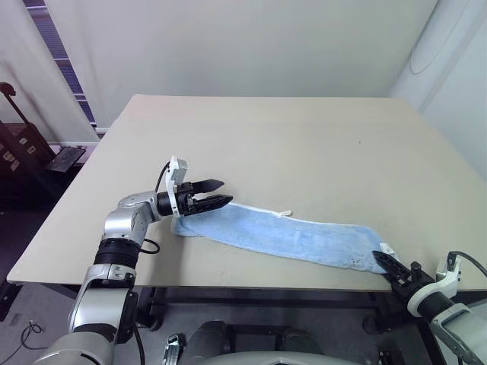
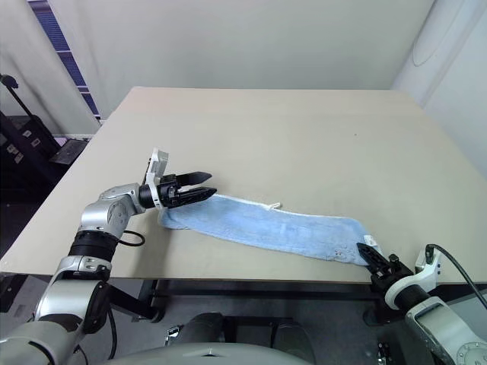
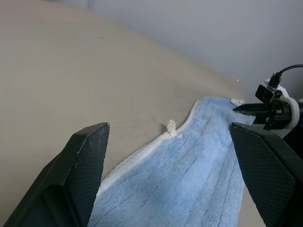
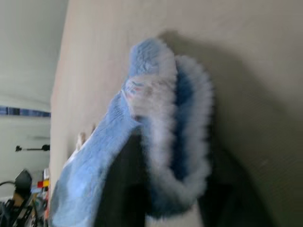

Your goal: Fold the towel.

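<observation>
The light-blue towel (image 1: 289, 236) lies as a long narrow strip with a whitish hem across the near part of the table (image 1: 304, 144). My left gripper (image 1: 217, 193) hovers level over the strip's left end, jaws open with nothing between them. The left wrist view looks along the towel (image 3: 189, 179) between the wide-apart fingers (image 3: 85, 161). My right gripper (image 1: 378, 258) is at the strip's right end, by the table's front edge. It is closing on the towel's corner. In the right wrist view that end of the towel (image 4: 161, 118) bunches up between the dark fingers.
The table's front edge (image 1: 228, 285) runs just below the towel. Behind the towel stretches a wide bare tabletop. Dark equipment (image 1: 23, 148) stands on the floor beyond the table's left side. A white wall closes the back.
</observation>
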Robot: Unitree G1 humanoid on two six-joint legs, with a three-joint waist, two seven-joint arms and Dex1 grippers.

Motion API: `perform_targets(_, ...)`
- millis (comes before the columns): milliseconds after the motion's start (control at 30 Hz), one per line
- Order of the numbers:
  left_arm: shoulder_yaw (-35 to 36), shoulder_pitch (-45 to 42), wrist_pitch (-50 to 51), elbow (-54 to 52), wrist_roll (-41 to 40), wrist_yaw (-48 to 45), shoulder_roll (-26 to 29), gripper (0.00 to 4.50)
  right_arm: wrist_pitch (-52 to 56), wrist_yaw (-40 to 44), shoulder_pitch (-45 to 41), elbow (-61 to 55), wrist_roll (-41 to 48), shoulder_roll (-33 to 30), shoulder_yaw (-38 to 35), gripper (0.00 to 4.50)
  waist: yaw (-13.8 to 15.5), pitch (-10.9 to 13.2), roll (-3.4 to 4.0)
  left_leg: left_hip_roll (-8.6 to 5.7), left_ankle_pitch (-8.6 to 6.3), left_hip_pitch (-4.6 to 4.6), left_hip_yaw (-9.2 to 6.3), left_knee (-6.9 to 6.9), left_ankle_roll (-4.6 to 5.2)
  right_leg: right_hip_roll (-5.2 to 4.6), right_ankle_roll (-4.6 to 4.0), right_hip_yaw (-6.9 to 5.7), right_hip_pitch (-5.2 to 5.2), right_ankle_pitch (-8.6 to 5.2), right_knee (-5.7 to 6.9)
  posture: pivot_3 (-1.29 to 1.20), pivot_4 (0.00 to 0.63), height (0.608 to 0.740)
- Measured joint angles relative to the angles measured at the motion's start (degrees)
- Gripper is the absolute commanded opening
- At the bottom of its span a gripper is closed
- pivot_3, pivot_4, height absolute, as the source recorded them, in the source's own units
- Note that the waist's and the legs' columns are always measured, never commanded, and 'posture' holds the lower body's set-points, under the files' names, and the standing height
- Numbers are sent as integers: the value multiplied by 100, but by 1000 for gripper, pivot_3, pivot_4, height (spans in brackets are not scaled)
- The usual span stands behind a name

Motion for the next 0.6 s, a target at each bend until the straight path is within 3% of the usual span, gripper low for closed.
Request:
perform_targets(200, 1, 1, -90, 3, 1, 48, -2, 4275, -224, 84, -313, 418, -368, -46, -424, 22, 16, 0, 2, -1, 0, -5, 1, 4, 2, 0, 1, -1, -1, 1, -2, 0, 0, 722)
perform_targets(400, 2, 0, -105, 23, 1, 73, -4, 4275, -91, 628, -530, 1005, -713, -842, -1119, 22, 3, -2, 12, 0, -1, -7, 4, 10, 6, 0, 6, -2, -1, 4, -1, 0, 0, 722)
perform_targets(600, 3, -28, -184, 134, 0, 107, -19, 4275, 413, 1213, -642, 1024, -1159, -1403, -1170, 22, 3, -4, 18, 0, 5, -9, 4, 12, 18, -1, 6, -3, -1, 4, 0, 0, 0, 722)
